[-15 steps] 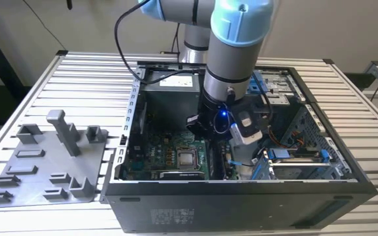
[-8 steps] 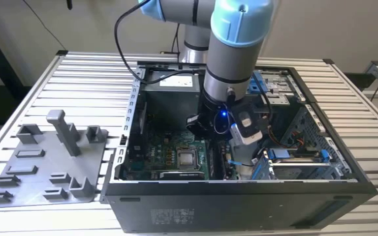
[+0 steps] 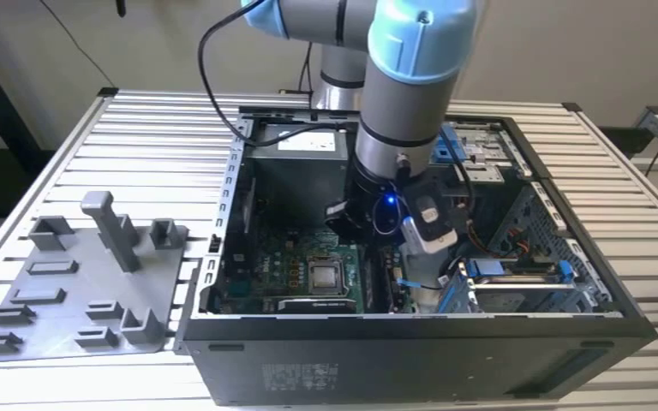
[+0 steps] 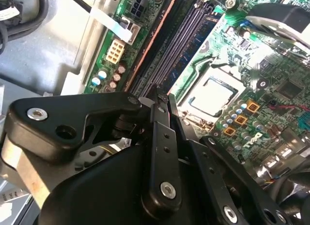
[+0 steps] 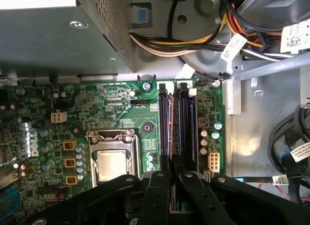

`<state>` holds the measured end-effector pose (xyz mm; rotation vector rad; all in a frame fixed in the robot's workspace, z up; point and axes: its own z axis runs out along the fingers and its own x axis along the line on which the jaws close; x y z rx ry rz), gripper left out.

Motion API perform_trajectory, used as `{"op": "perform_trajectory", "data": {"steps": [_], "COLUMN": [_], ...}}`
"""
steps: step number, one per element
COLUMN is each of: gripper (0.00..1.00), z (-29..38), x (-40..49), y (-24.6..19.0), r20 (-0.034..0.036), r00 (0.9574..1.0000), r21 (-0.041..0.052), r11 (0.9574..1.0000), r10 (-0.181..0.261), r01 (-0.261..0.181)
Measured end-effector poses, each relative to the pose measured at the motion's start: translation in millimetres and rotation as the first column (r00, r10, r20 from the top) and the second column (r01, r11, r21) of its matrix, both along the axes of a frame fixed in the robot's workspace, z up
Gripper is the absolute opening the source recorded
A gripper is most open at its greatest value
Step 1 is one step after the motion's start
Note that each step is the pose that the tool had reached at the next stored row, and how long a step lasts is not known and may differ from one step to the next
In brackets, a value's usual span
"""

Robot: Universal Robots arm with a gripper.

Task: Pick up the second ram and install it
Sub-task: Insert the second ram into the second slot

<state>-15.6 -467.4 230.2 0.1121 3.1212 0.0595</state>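
Second ram (image 5: 173, 133) stands on edge between gripper (image 5: 173, 179) fingers, pinched; long axis runs along motherboard (image 5: 121, 113) slots, w/ ram just ahead of fingertips.

A slatted metal table (image 3: 158, 137) in the exterior view carries two things. An open black computer case (image 3: 421, 360) sits at centre. Just beside it, toward the exterior view's left, lies a grey plastic fixture plate (image 3: 66, 291) with upright pegs.
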Motion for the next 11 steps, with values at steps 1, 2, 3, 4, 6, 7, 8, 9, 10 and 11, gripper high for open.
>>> {"op": "perform_trajectory", "data": {"steps": [1,2,3,4,6,7,8,9,10,11], "gripper": [0.14,0.14,0.14,0.14,0.14,0.14,0.14,0.14,0.14,0.14], "z": [-0.2,-0.6,-1.3,-1.9,-2.7,-3.3,-3.8,-4.2,-4.8,-5.4], "x": [0.2,0.4,0.4,0.4,0.6,0.6,0.6,0.6,0.6,0.7], "y": [-0.1,-0.1,-0.1,-0.1,-0.4,-0.5,-0.7,-0.8,-0.8,-0.8], "r20": [-0.0001,-0.0001,0.0000,0.0000,-0.0001,-0.0001,-0.0001,-0.0001,0.0000,0.0000], "r00": [1.0000,1.0000,1.0000,1.0000,1.0000,1.0000,1.0000,1.0000,1.0000,1.0000], "r21": [-0.0002,-0.0003,-0.0001,-0.0001,-0.0004,-0.0003,-0.0005,-0.0005,-0.0003,-0.0002], "r11": [1.0000,1.0000,1.0000,1.0000,1.0000,1.0000,1.0000,1.0000,1.0000,1.0000], "r10": [0.000,0.000,0.000,0.000,0.000,0.000,0.000,0.000,0.000,0.000], "r01": [0.000,0.000,0.000,0.000,0.000,0.000,0.000,0.000,0.000,0.000]}}
